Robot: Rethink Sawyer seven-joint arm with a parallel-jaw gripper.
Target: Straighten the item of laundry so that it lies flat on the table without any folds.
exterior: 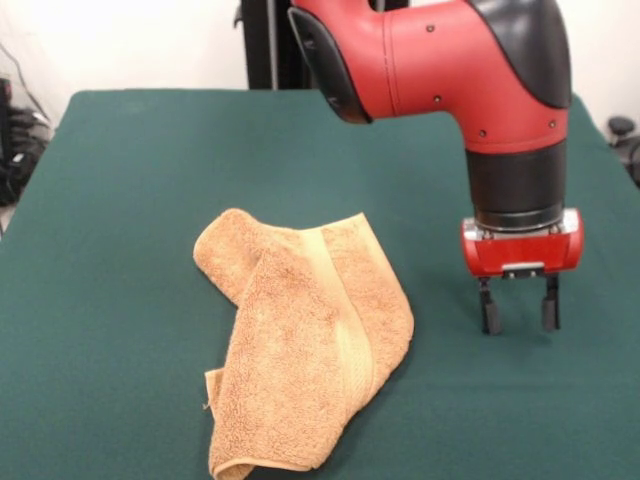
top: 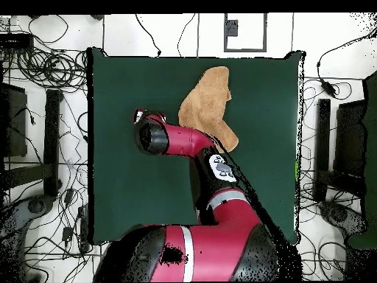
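The orange-tan towel (exterior: 305, 345) lies crumpled and folded over itself on the dark green table (exterior: 130, 200), near the front edge in the front view, with one woven band running down its middle. In the overhead view the towel (top: 206, 103) lies near the table's (top: 125, 184) far edge. My gripper (exterior: 518, 315) hangs to the right of the towel in the front view, down at the table top, apart from it. Its two dark fingers (exterior: 489, 312) point down with a gap between them and hold nothing. In the overhead view the arm hides most of the gripper.
The red and black arm (exterior: 450, 60) reaches in from the top over the table's right half in the front view. In the overhead view, cables and dark equipment (top: 44, 133) lie on the floor around the table.
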